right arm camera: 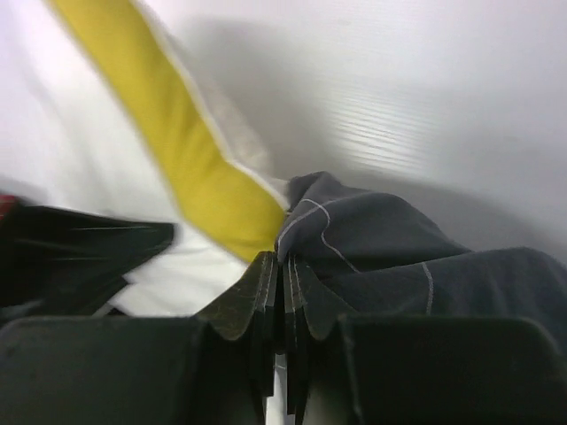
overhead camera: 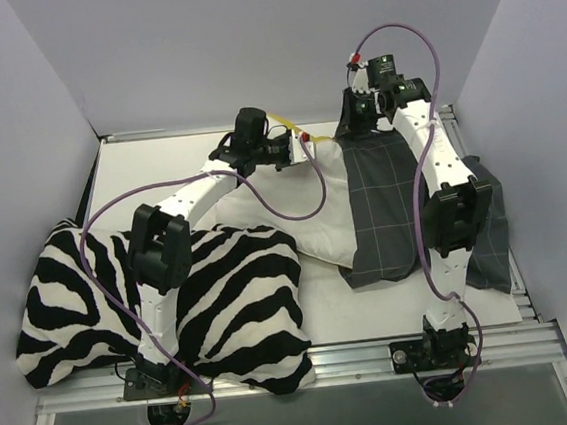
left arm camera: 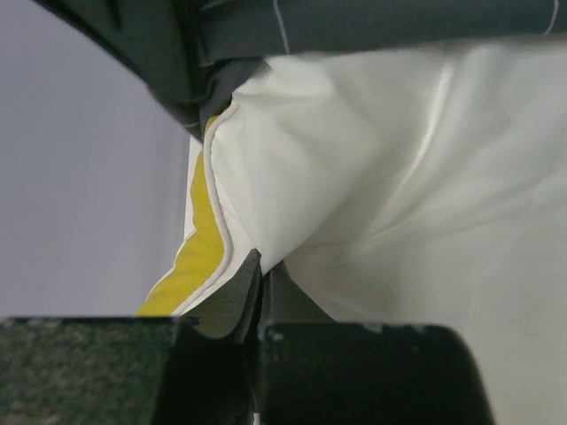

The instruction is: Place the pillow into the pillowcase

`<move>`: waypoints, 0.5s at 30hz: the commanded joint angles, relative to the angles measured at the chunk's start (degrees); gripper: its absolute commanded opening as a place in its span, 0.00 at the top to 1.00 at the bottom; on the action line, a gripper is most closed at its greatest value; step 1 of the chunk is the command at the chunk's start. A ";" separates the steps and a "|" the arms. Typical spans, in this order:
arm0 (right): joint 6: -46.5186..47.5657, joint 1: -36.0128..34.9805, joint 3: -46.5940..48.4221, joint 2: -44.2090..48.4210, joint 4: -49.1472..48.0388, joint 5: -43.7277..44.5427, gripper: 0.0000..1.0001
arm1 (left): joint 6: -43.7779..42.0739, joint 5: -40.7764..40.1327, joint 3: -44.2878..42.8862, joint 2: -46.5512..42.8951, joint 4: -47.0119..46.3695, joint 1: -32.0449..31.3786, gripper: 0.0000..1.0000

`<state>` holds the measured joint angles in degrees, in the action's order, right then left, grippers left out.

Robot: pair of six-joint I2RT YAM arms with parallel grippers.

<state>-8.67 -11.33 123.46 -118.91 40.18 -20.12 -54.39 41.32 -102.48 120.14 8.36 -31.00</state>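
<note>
Top view, left to right: a zebra cushion (overhead camera: 241, 297) fills the near-left corner of the desk (overhead camera: 159, 174), overhanging the front rail (overhead camera: 358, 358) and pressed against the left wall (overhead camera: 16, 148). Bare desk lies behind it, up to the far edge. The left arm rises over the cushion and reaches to the far middle. There the left fingers (left arm camera: 251, 288) are clamped on a raised corner of the pillow (overhead camera: 311, 232), where the white face meets the yellow side edge. The rest of the pillow lies at mid-desk, its near-left edge touching the cushion. Its right part is covered by the pillowcase (overhead camera: 384, 213); whether it sits inside or merely beneath cannot be told. The right fingers (right arm camera: 266, 288) are pinched on a gathered edge of the pillowcase, just beside the yellow edge. From there the cloth hangs down the desk's right side under the right arm, nearly reaching the right edge. A bare strip lies in front of pillow and case.
</note>
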 commanded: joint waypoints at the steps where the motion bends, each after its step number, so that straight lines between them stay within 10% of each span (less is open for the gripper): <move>1: -13.80 -0.79 0.13 5.17 -12.55 -24.06 1.00 | 0.69 3.07 -4.22 -0.26 0.43 -1.16 1.00; 7: -32.90 0.25 -7.01 6.51 -27.26 -29.98 1.00 | 3.94 1.84 -5.80 0.36 -1.68 -1.17 1.00; 15: -21.22 0.88 -5.86 4.21 -16.09 -9.94 1.00 | 6.14 0.34 -2.38 -1.49 -3.62 -0.55 1.00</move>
<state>-32.38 -9.21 116.31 -115.18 25.04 -34.24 -49.93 38.70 -105.01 120.79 7.46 -30.57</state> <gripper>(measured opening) 0.047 0.008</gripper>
